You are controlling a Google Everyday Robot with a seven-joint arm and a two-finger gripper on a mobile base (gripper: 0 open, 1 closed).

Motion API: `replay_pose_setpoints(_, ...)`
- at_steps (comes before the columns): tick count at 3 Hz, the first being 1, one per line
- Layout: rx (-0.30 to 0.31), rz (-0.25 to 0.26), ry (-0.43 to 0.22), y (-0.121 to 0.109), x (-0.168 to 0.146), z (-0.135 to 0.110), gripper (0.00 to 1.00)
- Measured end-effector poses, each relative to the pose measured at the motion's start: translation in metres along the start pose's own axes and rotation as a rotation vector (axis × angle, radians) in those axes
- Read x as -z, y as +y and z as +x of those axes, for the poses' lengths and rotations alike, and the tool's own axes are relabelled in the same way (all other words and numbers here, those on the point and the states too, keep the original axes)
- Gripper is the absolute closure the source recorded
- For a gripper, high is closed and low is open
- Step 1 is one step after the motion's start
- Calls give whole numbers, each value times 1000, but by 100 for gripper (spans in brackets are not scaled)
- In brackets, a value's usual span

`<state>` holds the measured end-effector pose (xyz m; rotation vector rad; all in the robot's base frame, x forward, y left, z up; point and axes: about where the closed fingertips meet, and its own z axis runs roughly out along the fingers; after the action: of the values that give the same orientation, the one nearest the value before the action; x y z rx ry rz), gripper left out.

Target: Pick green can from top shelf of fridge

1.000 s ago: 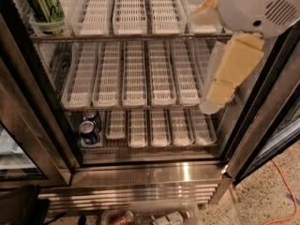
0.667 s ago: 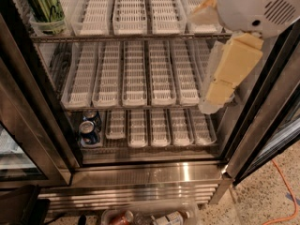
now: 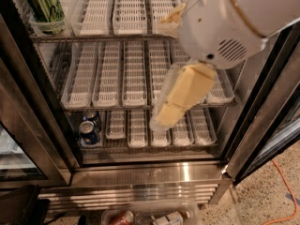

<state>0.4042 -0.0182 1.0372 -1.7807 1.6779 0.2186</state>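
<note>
Camera view puts the gripper [image 3: 161, 73] nearest, hanging before the right half of the fridge [image 3: 140, 175] opening. Its pale fingers [image 3: 185, 95] are spread apart and hold nothing. Behind and below it, two blue cans [image 3: 89, 128] sit at the front left corner of the lowest rack (not the ones wanted). Farthest up stands the green can [image 3: 44, 3], upright in the leftmost lane at the front left corner of the top table [image 3: 93, 37], close to the door frame [image 3: 42, 102].

The step in hand looks like the approach, with the gripper well apart from the can. To do it well, I would carry the gripper left and up until it is level with the can's middle. I would keep the fingers wide, enter squarely over the front edge, and mind the frame on the left before closing.
</note>
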Motion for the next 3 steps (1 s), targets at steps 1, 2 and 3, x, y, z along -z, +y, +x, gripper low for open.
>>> replay_pose_setpoints(1, -2, 38, -91, 6, -24, -35, 0)
replay_pose_setpoints(2, 47, 35, -123, 22, -31, -66, 0)
replay_pose_setpoints(3, 47, 35, -123, 22, -31, -66, 0)
